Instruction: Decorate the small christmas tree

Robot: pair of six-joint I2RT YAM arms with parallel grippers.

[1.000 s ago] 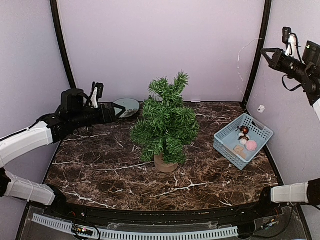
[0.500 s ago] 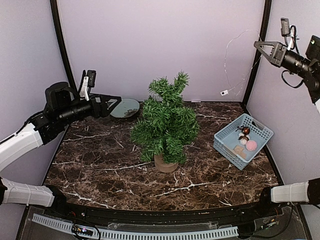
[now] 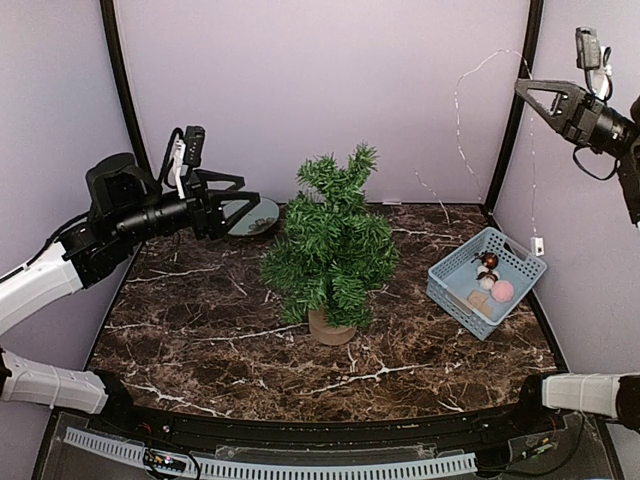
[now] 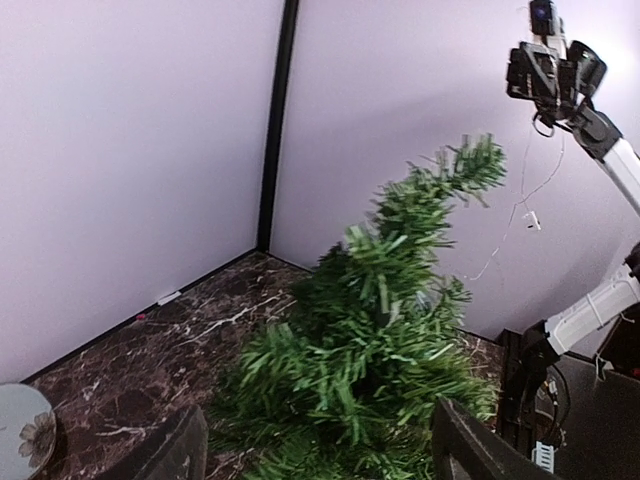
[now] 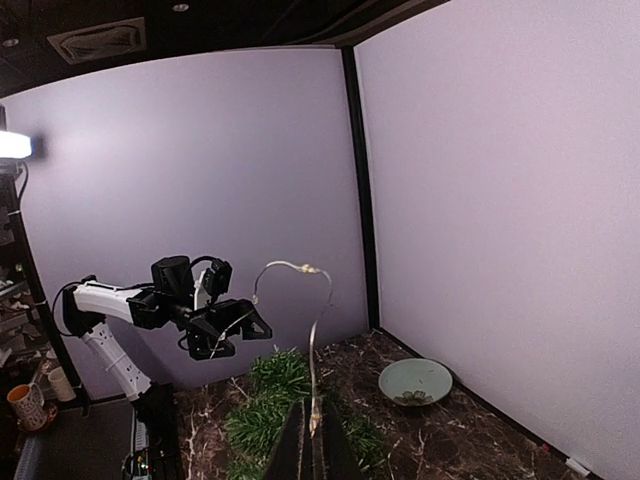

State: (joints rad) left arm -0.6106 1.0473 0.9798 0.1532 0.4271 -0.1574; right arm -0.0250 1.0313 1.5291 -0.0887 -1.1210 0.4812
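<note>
The small christmas tree stands upright mid-table on its tan stump base. It fills the left wrist view and shows low in the right wrist view. My left gripper is open and empty, raised just left of the tree, which sits ahead of its fingers. My right gripper is high at the right, shut on a thin light-string wire. The wire loops up from the shut jaws. One end with a small white tag hangs beside the basket.
A light-blue basket at the right holds a dark red ball, a pink ball and other ornaments. A pale green bowl sits at the back left, behind the left gripper. Purple walls enclose the table.
My left gripper has risen. My right gripper has shifted slightly with the wire, and the wire's tagged end has swung from the back wall to hang by the basket.
</note>
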